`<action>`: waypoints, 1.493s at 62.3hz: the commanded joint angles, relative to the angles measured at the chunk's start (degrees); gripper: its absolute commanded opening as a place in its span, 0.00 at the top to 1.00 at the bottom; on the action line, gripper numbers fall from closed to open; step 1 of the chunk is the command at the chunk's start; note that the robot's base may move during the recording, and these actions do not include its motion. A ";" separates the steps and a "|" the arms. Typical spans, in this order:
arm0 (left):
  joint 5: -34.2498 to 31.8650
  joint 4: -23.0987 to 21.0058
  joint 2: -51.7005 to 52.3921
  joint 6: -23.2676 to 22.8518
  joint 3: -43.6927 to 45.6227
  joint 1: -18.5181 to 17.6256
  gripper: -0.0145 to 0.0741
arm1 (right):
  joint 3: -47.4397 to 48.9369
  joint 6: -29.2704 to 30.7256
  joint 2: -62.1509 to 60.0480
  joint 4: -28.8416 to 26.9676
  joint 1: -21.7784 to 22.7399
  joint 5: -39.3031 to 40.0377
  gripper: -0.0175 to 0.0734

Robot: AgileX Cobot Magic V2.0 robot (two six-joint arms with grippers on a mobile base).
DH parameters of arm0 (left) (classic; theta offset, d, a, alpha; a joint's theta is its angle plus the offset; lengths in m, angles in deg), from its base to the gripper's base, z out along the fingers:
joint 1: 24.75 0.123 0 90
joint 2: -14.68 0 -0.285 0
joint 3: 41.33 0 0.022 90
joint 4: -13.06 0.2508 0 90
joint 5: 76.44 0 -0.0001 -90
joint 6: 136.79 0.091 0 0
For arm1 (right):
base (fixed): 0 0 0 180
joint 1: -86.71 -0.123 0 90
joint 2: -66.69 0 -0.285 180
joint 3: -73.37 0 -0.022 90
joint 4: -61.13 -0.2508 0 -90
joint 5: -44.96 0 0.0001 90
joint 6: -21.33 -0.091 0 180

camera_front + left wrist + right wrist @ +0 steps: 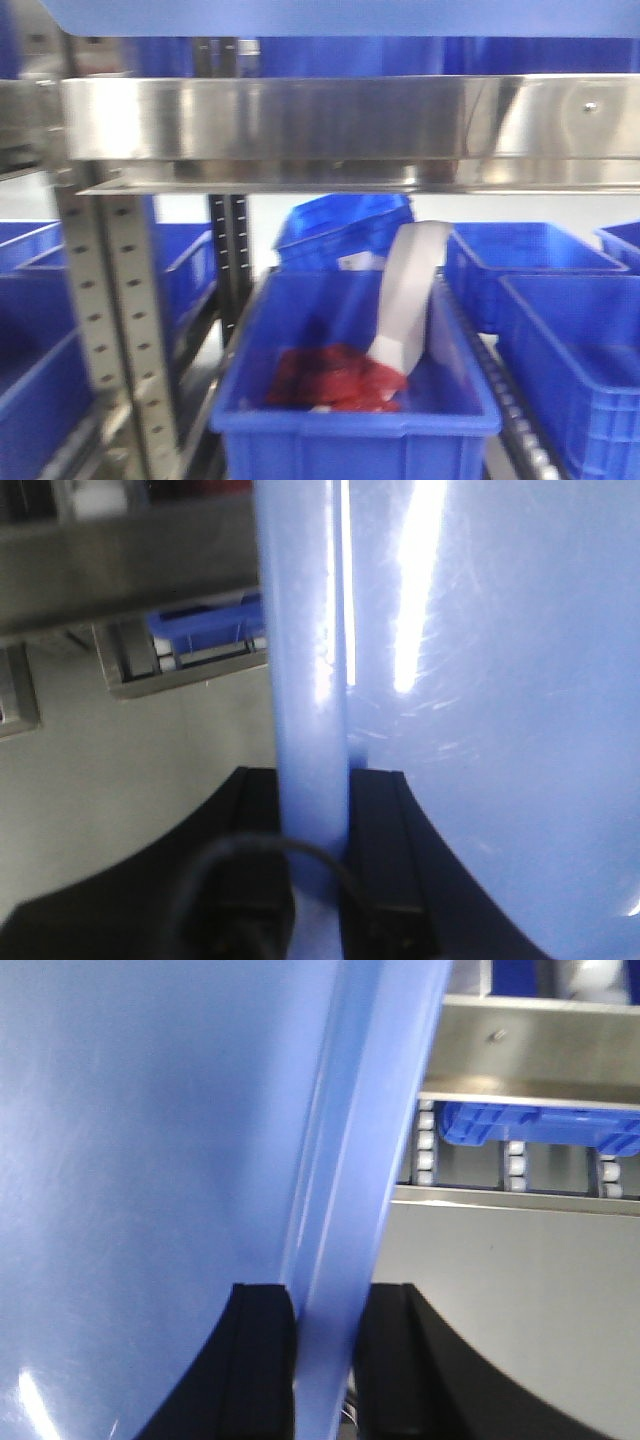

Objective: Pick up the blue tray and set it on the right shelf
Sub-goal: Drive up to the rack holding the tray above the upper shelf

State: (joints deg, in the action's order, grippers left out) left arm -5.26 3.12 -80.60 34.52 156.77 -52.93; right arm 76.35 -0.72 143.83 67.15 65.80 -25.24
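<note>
Light-blue glossy plastic tray (500, 700), clamped at its rims by left fingers (375, 825) and right fingers (262, 1360), is held before the steel-lipped metal shelf (340, 120); placement judged pending.

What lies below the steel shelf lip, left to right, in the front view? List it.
Left blue bins → perforated grey upright → near blue bin holding red material and a white strip → right blue bins.
</note>
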 commanded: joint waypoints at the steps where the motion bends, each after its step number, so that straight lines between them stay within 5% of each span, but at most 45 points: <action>1: 5.41 -0.68 2.29 1.54 1.87 -0.59 0.89 | 1.74 1.76 -1.62 1.05 0.22 3.77 0.75; 93: 5.41 -0.68 2.29 1.54 1.87 -0.59 0.89 | 1.74 1.76 -1.62 1.05 0.22 3.77 0.75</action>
State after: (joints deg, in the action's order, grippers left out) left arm -5.26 3.12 -80.60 34.52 156.77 -52.93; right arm 76.35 -0.72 143.83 67.15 65.80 -25.24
